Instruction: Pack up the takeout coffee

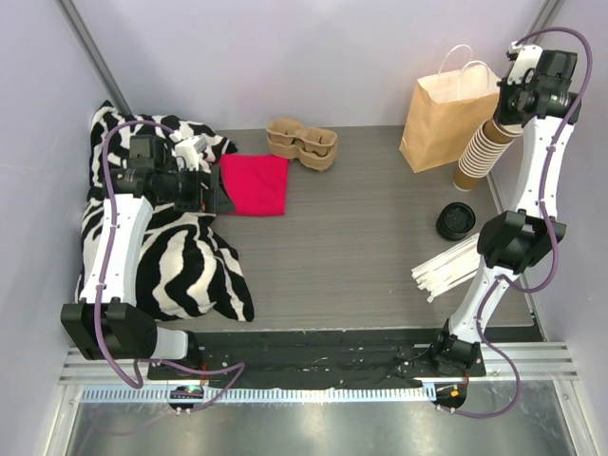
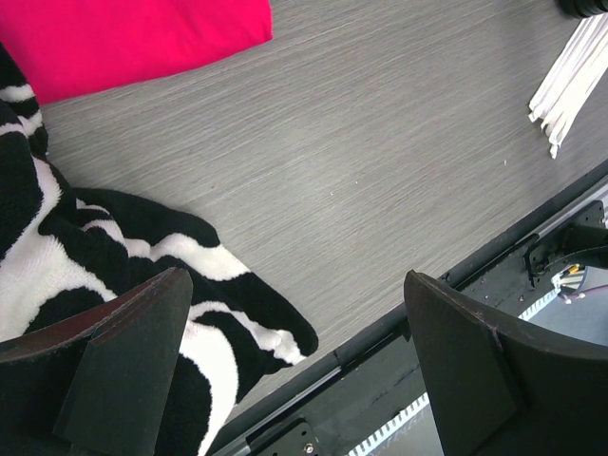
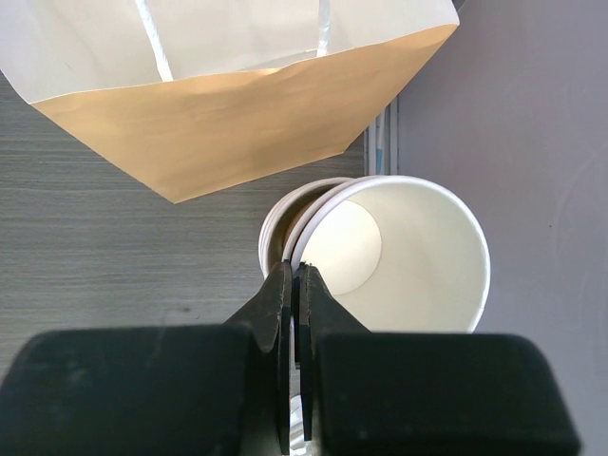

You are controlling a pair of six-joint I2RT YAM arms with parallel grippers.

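Right fingers (image 3: 278,299) pinched shut on rim of top cup (image 3: 418,256) of cup stack (image 1: 480,152) beside paper bag (image 1: 446,119), likely to peel one off. Left fingers (image 2: 133,351) wide open, idle above zebra blanket (image 2: 161,242). Lidded takeout coffee unseen; black lid (image 1: 457,220) on bench (image 1: 361,247).

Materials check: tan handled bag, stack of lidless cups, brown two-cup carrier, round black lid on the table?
tan handled paper bag: kraft paper, matte, sharp folds, white inside.
stack of lidless tan cups: paper, white lining looks smoother, rolled rims.
brown two-cup carrier: probably moulded pulp, dull, thick soft edges.
round black lid: likely plastic, faint sheen; too small for certainty.
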